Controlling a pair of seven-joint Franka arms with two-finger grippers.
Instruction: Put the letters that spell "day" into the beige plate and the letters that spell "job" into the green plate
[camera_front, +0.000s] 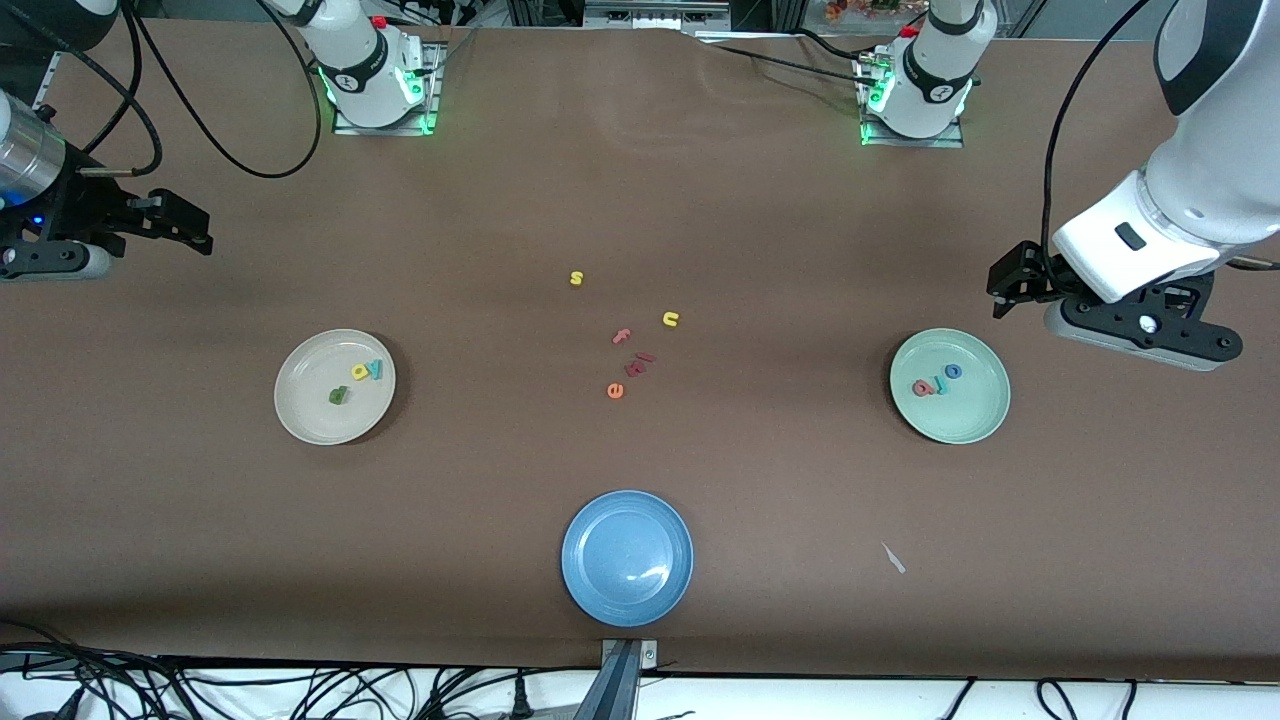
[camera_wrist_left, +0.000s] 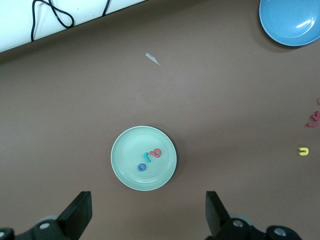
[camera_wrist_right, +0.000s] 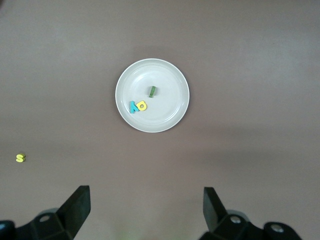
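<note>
The beige plate (camera_front: 310, 410) holds the yellow "a" (camera_front: 361, 372), the teal "y" (camera_front: 375, 369) and the olive "d" (camera_front: 338, 396); the right wrist view shows the beige plate (camera_wrist_right: 167, 107) with the same three letters. In the green plate (camera_front: 970, 415) lie the salmon "b" (camera_front: 921, 388), the teal "j" (camera_front: 937, 384) and the blue "o" (camera_front: 954, 371); the green plate (camera_wrist_left: 130, 150) is also in the left wrist view. My left gripper (camera_front: 1003, 288) (camera_wrist_left: 147, 202) hangs open over bare table beside the green plate. My right gripper (camera_front: 190, 228) (camera_wrist_right: 145, 197) is open and empty over the table at the right arm's end.
A blue plate (camera_front: 600, 590) sits nearest the front camera, mid-table. Loose letters lie in the middle: yellow "s" (camera_front: 576, 278), yellow "u" (camera_front: 670, 319), orange-red "f" (camera_front: 622, 336) and "e" (camera_front: 615, 390), dark red pieces (camera_front: 640, 363). A white scrap (camera_front: 893, 558) lies on the cloth.
</note>
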